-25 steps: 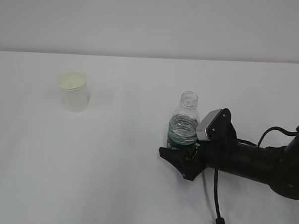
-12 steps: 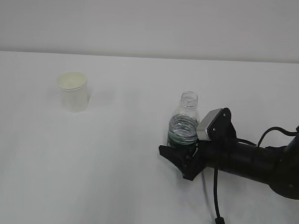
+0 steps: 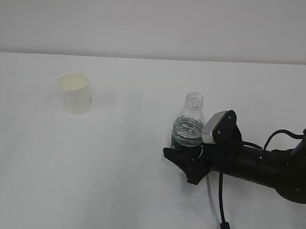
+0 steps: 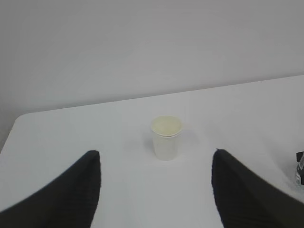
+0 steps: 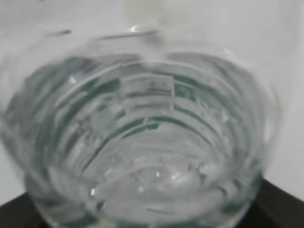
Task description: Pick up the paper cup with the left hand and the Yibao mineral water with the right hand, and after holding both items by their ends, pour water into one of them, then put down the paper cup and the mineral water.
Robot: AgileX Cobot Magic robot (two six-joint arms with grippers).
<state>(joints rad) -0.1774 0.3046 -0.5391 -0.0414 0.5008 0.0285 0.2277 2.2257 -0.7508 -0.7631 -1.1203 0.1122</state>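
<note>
In the exterior view we see the right hand (image 3: 185,161) low around the upright Yibao mineral water (image 3: 189,127), jaws straddling its base; whether they grip it we cannot tell. In the left wrist view our left hand (image 4: 156,190) is spread, the paper cup (image 4: 166,137) well apart at twelve o'clock. In the right wrist view the bottle fills the frame.

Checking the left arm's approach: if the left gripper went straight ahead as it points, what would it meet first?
Probably the cup, upright and centred between the open fingers; nothing shows between.

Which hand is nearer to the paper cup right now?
Left. The left hand faces the paper cup across bare table, fingers spread and apart from it. The right hand is far over at the Yibao mineral water, fingers around its base.
</note>
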